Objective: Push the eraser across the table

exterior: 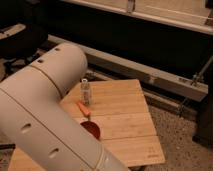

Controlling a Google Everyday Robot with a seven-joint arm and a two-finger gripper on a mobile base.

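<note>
The table (125,117) has a light bamboo top of wide slats and fills the middle of the camera view. My white arm (47,110) covers its left part and the lower left of the view. My gripper is out of view, hidden behind or below the arm. The eraser is not visible; it may be hidden by the arm. On the table stand a small clear bottle (86,92), an orange carrot-like piece (83,107) lying just in front of it, and a red bowl (93,129) partly covered by the arm.
A long metal rail (150,72) runs behind the table from left to right. Speckled floor (182,142) lies to the right of the table. A dark object (204,122) stands at the right edge.
</note>
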